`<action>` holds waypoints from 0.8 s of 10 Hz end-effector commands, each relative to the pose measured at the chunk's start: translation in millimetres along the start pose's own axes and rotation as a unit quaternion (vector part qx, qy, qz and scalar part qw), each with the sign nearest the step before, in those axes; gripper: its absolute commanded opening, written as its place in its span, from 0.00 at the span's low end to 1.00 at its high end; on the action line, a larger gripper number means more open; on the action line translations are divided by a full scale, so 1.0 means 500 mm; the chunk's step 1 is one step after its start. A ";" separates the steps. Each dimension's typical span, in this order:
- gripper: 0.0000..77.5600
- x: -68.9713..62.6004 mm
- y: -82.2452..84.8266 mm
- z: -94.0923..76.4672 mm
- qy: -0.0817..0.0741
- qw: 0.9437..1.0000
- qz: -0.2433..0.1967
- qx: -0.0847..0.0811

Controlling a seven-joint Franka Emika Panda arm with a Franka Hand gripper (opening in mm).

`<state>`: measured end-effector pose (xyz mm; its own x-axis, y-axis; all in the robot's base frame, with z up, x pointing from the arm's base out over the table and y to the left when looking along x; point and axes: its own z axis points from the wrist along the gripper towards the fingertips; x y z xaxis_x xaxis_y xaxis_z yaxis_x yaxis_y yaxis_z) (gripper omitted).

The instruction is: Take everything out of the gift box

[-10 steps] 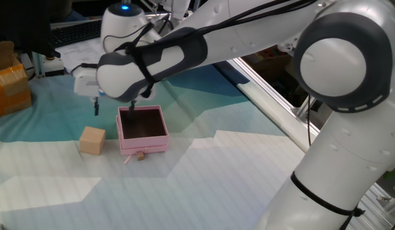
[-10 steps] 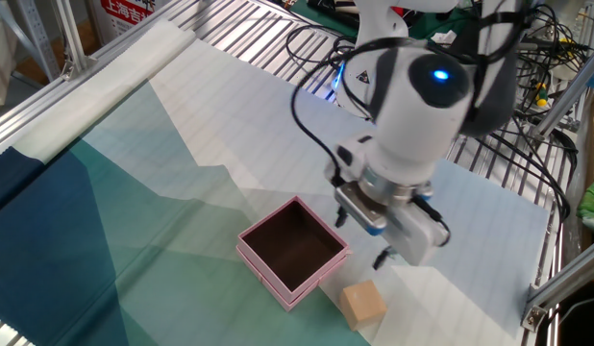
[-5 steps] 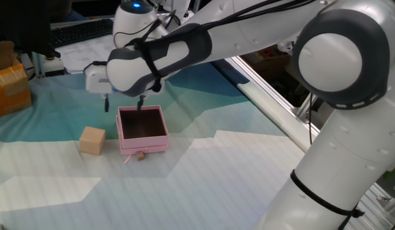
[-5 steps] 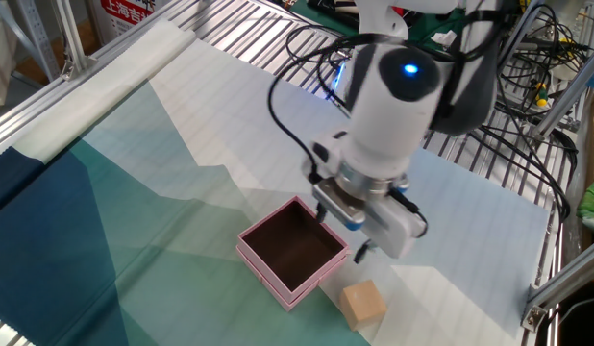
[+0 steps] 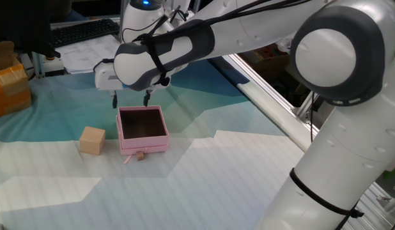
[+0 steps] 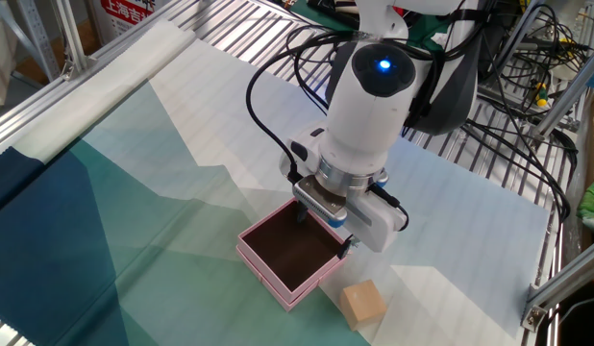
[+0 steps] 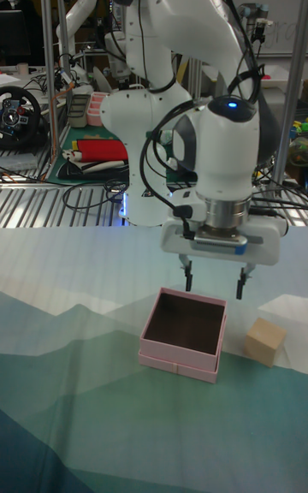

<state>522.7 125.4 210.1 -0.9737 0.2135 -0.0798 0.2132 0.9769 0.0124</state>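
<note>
Now the gift box (image 5: pixel 143 130) sits on the teal-and-white table cover (image 5: pixel 236 172), open side up, its dark brown inside showing. It is square, so it has no real long axis; in the one fixed view its ribbon tab (image 5: pixel 128 158) hangs from the near wall and points toward the camera, and in the tall fixed view the box is turned slightly, one corner nearer the lens. The light-tan cube (image 5: pixel 92 140) stands on the cover just beside the box, outside it, apart from its wall. A tiny tan-brown piece (image 5: pixel 141 155) lies against the near wall by the ribbon tab, also outside. No object can be made out on the dark inside of the box.

The gripper (image 7: pixel 213 281) hangs above the far edge of the box, pointing straight down, its two fingers (image 7: pixel 186 276) spread wide with nothing between them; the tips are near the rim, clear of it in the tall fixed view.

Compared with a second ago, the gripper has shifted from above the cube's side of the table to over the box's rear wall. The box, cube and small piece lie where they were.
</note>
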 end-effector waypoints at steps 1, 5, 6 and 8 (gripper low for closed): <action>1.00 -0.024 -0.019 0.006 -0.003 0.999 -0.039 -0.006; 1.00 -0.050 -0.046 0.015 -0.002 0.997 -0.072 -0.009; 1.00 -0.051 -0.049 0.016 -0.001 0.997 -0.071 -0.009; 1.00 -0.053 -0.050 0.016 -0.002 0.997 -0.071 -0.010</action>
<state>542.8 95.5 202.8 -0.9939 0.0725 -0.0831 0.0712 0.9973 0.0191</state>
